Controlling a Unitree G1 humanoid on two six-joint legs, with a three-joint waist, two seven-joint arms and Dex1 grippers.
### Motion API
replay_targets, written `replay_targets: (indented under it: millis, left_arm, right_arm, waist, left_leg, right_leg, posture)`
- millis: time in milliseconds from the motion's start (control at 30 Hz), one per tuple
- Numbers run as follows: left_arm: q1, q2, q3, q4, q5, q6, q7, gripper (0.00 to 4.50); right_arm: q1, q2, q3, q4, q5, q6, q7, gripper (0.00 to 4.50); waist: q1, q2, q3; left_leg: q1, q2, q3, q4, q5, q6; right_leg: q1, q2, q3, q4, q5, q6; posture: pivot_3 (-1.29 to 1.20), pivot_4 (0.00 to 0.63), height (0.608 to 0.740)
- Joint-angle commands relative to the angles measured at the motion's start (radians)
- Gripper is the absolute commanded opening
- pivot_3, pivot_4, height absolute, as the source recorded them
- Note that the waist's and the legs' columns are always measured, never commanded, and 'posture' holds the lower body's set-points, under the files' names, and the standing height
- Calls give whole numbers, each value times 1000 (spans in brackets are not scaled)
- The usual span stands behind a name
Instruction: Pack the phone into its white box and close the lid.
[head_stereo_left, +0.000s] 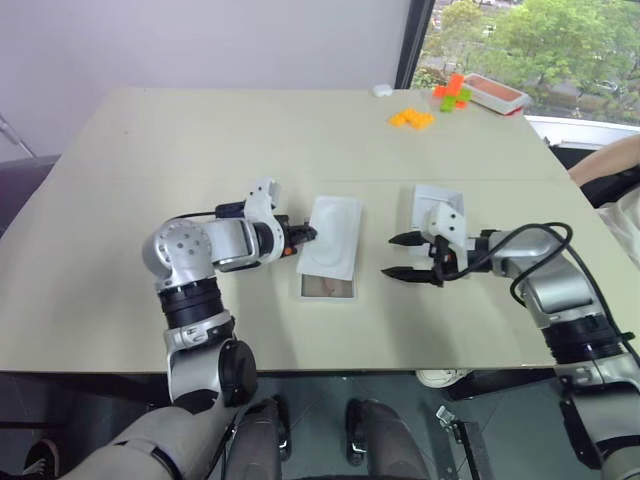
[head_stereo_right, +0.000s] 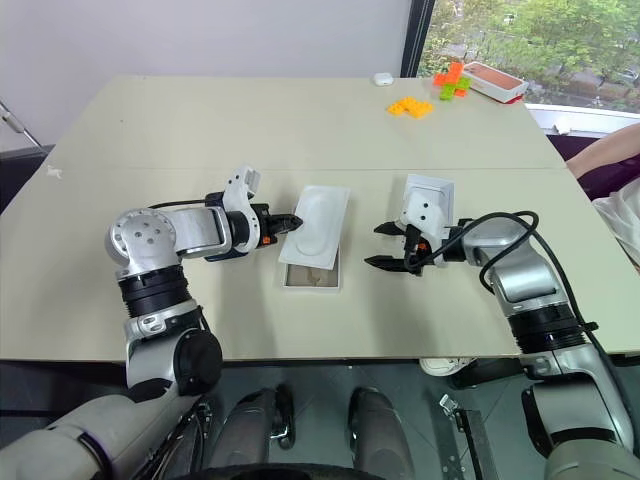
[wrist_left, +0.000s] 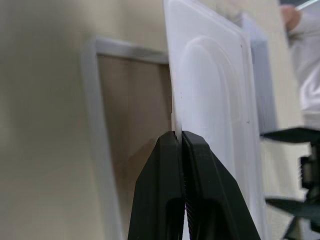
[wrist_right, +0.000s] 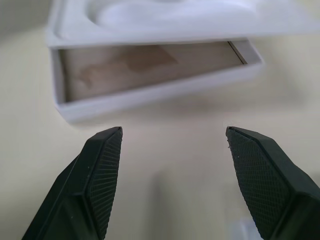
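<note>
On the left, the left gripper (head_stereo_left: 308, 235) is pinched shut on the edge of a white insert (head_stereo_left: 332, 235), the piece with the rounded oblong recess. The insert is held tilted above the white box (head_stereo_left: 327, 287), covering its far part, so that only the near end of the brown floor is seen from the head cameras. In the left wrist view the closed fingertips (wrist_left: 176, 145) are seen clamped on the insert's thin rim, with the box wall (wrist_left: 93, 105) beside it.

The box's long axis is laid running away from the robot, and the insert is held roughly along the same line. The box is just right of the left gripper and left of the right gripper (head_stereo_left: 405, 256), between the two; the left one is judged the nearer.

To the right, the right gripper is held with its fingers spread wide and nothing between them, pointed toward the box across bare table (head_stereo_left: 120, 300). Behind it a white rectangular piece (head_stereo_left: 438, 205) is lying flat, probably the lid; its printed face cannot be made out.

The phone cannot be located, so the insert is judged to need laying in the box first.

No brand, label or writing can be read.
</note>
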Motion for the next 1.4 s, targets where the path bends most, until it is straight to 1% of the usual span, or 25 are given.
replay_targets:
  millis: [33, 100, 233, 300, 467, 567, 767, 867, 1000, 1067, 1100, 1167, 1200, 1267, 1367, 1400]
  left_arm:
    - [5, -19, 6, -50, 4, 8, 21, 0]
    - [12, -21, -1, -56, 5, 8, 20, 0]
    - [50, -59, -37, -96, 2, 8, 40, 0]
    - [64, -62, -59, -112, 7, 8, 43, 0]
    - [71, -64, -66, -133, 34, 8, 55, 0]
    - [69, -66, -63, -146, 65, 8, 65, 971]
    - [49, -75, -57, -149, 69, 8, 34, 3995]
    - [23, -63, -62, -164, 59, -20, 2, 3995]
    - [-3, 6, -101, -166, 51, -83, -67, 3995]
    - [-13, 17, -99, -160, 47, -111, -86, 3995]
    - [-21, 18, -91, -153, 46, -115, -90, 3995]
    - [-23, 59, -115, -153, 41, -83, -121, 3995]
    - [-19, 78, -127, -156, 47, -91, -131, 3995]
    - [-20, 91, -112, -155, 45, -113, -146, 3995]
    - [-7, 155, -151, -186, 36, -206, -224, 3995]
    - [9, 192, -181, -197, 63, -283, -252, 3995]
  right_arm:
    - [-23, -2, -31, 14, -3, -46, -6, 3442]
    - [-28, 0, -27, 27, -9, -58, -6, 3442]
    - [-42, 12, -20, 51, -16, -82, -8, 3442]
    - [-46, 16, -18, 63, -22, -94, -8, 3442]
    - [-47, 18, -18, 87, -37, -125, -6, 3442]
    - [-46, 18, -19, 93, -39, -133, -5, 3498]
    - [-45, 26, -17, 98, -44, -143, -9, 3498]
    - [-56, 40, -18, 96, -42, -136, -16, 3498]
    - [-75, 59, -23, 83, -32, -113, -22, 3498]
    - [-79, 64, -20, 84, -34, -109, -26, 3498]
    - [-81, 68, -21, 85, -32, -105, -27, 3498]
    - [-89, 74, -21, 89, -33, -104, -31, 3498]
    - [-94, 77, -22, 94, -35, -105, -33, 3498]
    - [-101, 79, -24, 101, -41, -114, -38, 3498]
    - [-111, 94, -32, 93, -28, -96, -56, 3498]
    - [-118, 102, -34, 82, -24, -88, -67, 3498]
  waist:
    - [0, 0, 0]
    - [0, 0, 0]
    - [0, 0, 0]
    - [0, 0, 0]
    - [1, 0, 0]
    - [1, 0, 0]
    - [0, 0, 0]
    - [0, 0, 0]
    - [-2, 0, 0]
    - [-1, 0, 0]
    - [0, 0, 0]
    - [0, 0, 0]
    - [0, 0, 0]
    - [0, 0, 0]
    - [-1, 0, 0]
    - [-1, 0, 0]
  left_leg:
    - [0, 0, 0, 0, 0, 0]
    - [0, 0, 0, 1, 0, 0]
    - [0, 0, 0, 1, 0, 0]
    - [0, 0, -1, 1, 0, 0]
    - [0, 0, -1, 1, 0, 0]
    - [0, 0, -1, 1, 0, 0]
    - [0, 0, -1, 1, 0, 0]
    - [0, 0, -1, 1, 0, 0]
    - [0, 0, -1, 1, 0, 0]
    - [0, 0, -1, 1, 0, 0]
    - [0, 0, -1, 1, 0, 0]
    - [0, 0, 0, 1, 0, 0]
    - [0, 0, 0, 1, 0, 0]
    - [0, 0, 0, 1, 0, 0]
    - [0, 0, 0, 1, 0, 0]
    - [0, 0, 0, 1, 0, 0]
  right_leg:
    - [0, 0, 0, 0, 0, 0]
    - [0, -1, 0, 0, 0, 0]
    - [1, -1, 0, 0, 0, 0]
    - [1, -1, 0, 0, 0, 0]
    - [1, -1, 0, 0, 0, 0]
    - [1, -1, 0, 0, 0, 0]
    - [1, -1, 0, 0, 0, 0]
    - [1, 0, 0, 0, 0, 0]
    - [0, 0, 0, 0, 0, 0]
    - [1, 0, 0, 0, 0, 0]
    - [1, 0, 0, 0, 0, 0]
    - [1, 0, 0, 0, 0, 0]
    - [0, 0, 0, 0, 0, 0]
    - [0, 0, 0, 0, 0, 0]
    - [0, 0, 0, 0, 0, 0]
    - [0, 0, 0, 0, 0, 0]
  posture:
    - [0, 150, 740]
    - [0, 150, 740]
    - [0, 150, 740]
    - [0, 150, 740]
    - [0, 150, 740]
    - [0, 150, 740]
    - [0, 150, 740]
    - [0, 150, 740]
    - [0, 150, 740]
    - [0, 150, 740]
    - [0, 150, 740]
    - [0, 150, 740]
    - [0, 150, 740]
    - [0, 150, 740]
    - [0, 150, 740]
    - [0, 150, 740]
